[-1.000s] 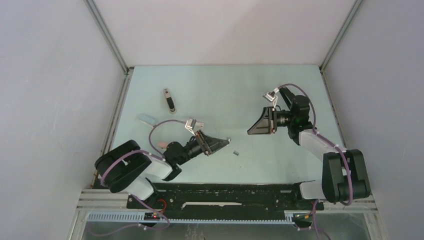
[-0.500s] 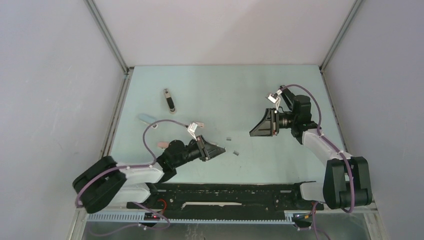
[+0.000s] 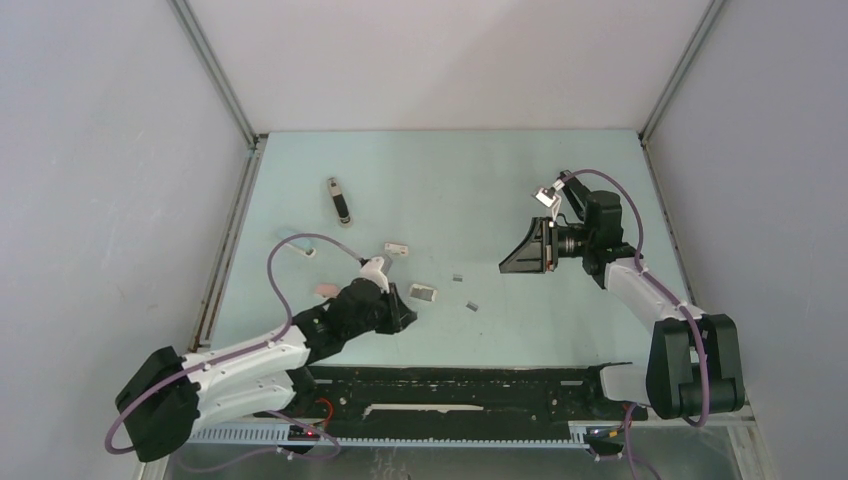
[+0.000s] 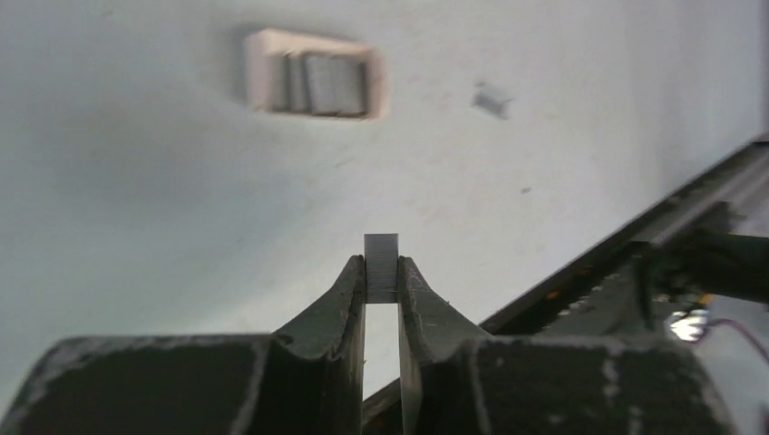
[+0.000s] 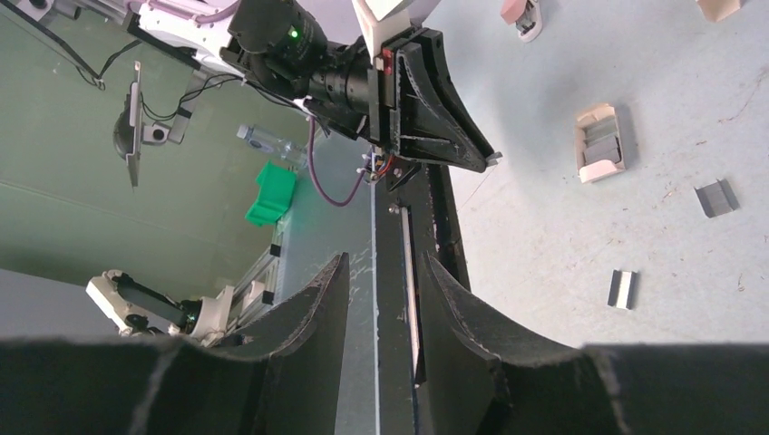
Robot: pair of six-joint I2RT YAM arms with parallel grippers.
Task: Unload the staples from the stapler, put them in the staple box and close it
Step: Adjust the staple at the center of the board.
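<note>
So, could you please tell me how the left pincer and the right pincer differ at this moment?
The left pincer is shut on a small grey strip of staples; the right pincer stands open, with nothing in it. The left pincer is nearer the arms' bases, beside a small tray on the table; the right pincer is farther out, on the right. Both have dark, tapered fingers.

Staples (image 4: 326, 83) lie in the tray (image 4: 261, 72). Right of the tray, two loose strips lie on the table (image 3: 500, 180): one strip (image 3: 458, 277) slightly behind it, another strip (image 3: 472, 305) slightly before it. The stapler (image 3: 340, 200) lies well behind the tray, leftward.
</note>
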